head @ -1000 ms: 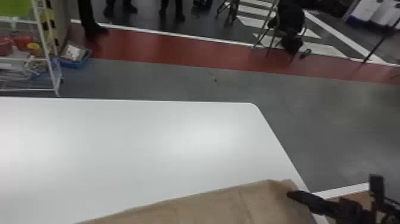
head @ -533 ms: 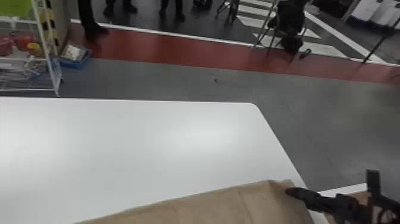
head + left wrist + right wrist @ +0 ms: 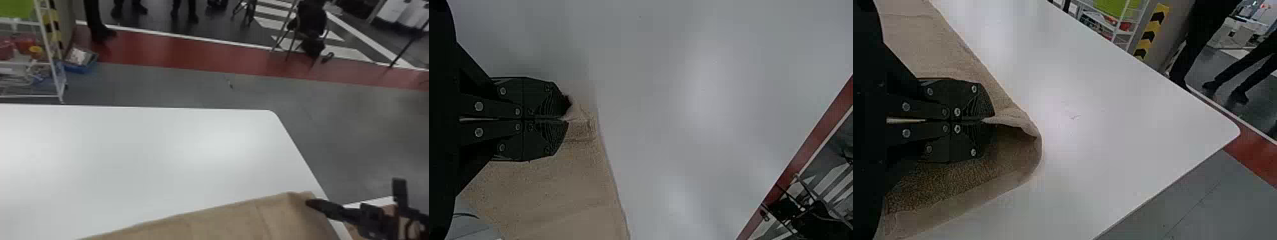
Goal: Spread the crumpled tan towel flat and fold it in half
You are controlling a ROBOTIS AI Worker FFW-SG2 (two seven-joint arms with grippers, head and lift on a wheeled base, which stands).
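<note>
At the lower right of the head view, the right gripper (image 3: 314,204) meets the far right corner of the tan towel (image 3: 236,220), which stretches along the table's near side. In the right wrist view the right gripper (image 3: 985,120) is shut on a pinched fold of the towel (image 3: 948,45); below the fold the cloth curls over, with a shaded hollow. My left gripper (image 3: 566,119), in the left wrist view, is shut on another corner of the towel (image 3: 564,195), bunched at the fingertips.
The white table (image 3: 153,153) extends beyond the towel, its right edge close to the right gripper. Past it stand a wire shelf (image 3: 52,57) at the left, a blue box (image 3: 80,62) on the floor and a chair (image 3: 308,28).
Little differs: the right arm's dark parts at the lower right of the head view have shifted slightly up and left. The towel's visible edge is almost unchanged.
</note>
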